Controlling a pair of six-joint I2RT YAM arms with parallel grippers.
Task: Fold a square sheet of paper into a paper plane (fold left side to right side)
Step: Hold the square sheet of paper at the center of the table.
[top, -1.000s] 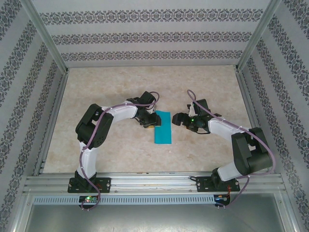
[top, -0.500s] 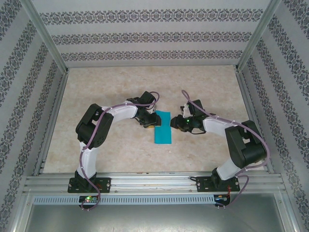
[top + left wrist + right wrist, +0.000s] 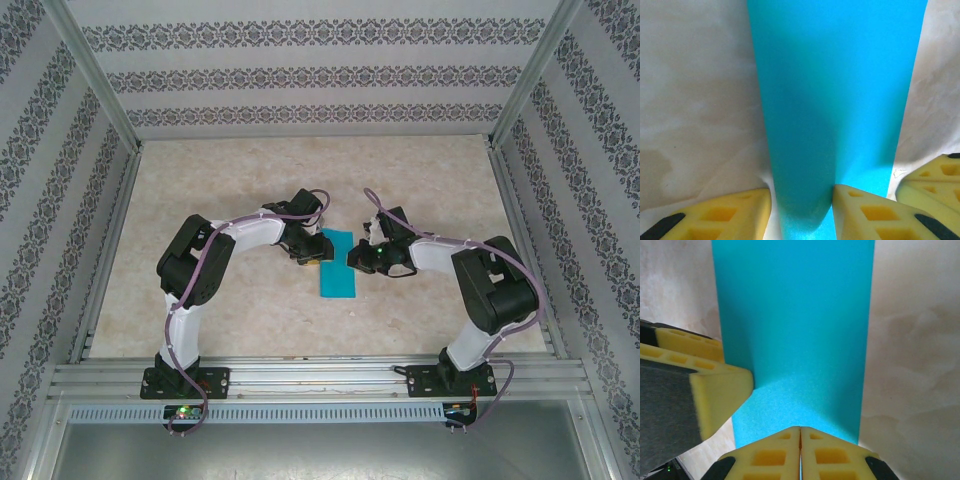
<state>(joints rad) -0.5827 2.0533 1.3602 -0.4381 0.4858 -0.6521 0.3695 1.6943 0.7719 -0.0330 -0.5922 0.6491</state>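
The square sheet of paper (image 3: 337, 268) lies flat on the table as a narrow teal rectangle, long side running away from me; it is a flat strip, not a paper plane. My left gripper (image 3: 313, 252) stands at its left edge, jaws apart. In the left wrist view one yellow finger (image 3: 865, 212) rests on the paper (image 3: 840, 90) and the other (image 3: 715, 217) on the table beside it. My right gripper (image 3: 352, 258) is shut, its joined tips (image 3: 800, 432) sitting on the near right edge of the paper (image 3: 795, 325), with nothing visibly pinched.
The beige marbled tabletop (image 3: 250, 180) is walled in by patterned panels and metal rails (image 3: 320, 375). The two grippers face each other closely across the strip; the left gripper's finger (image 3: 720, 390) sits just beside the right one.
My right gripper moved left from clear of the paper to its right edge and closed its jaws. The left arm and the paper stayed still.
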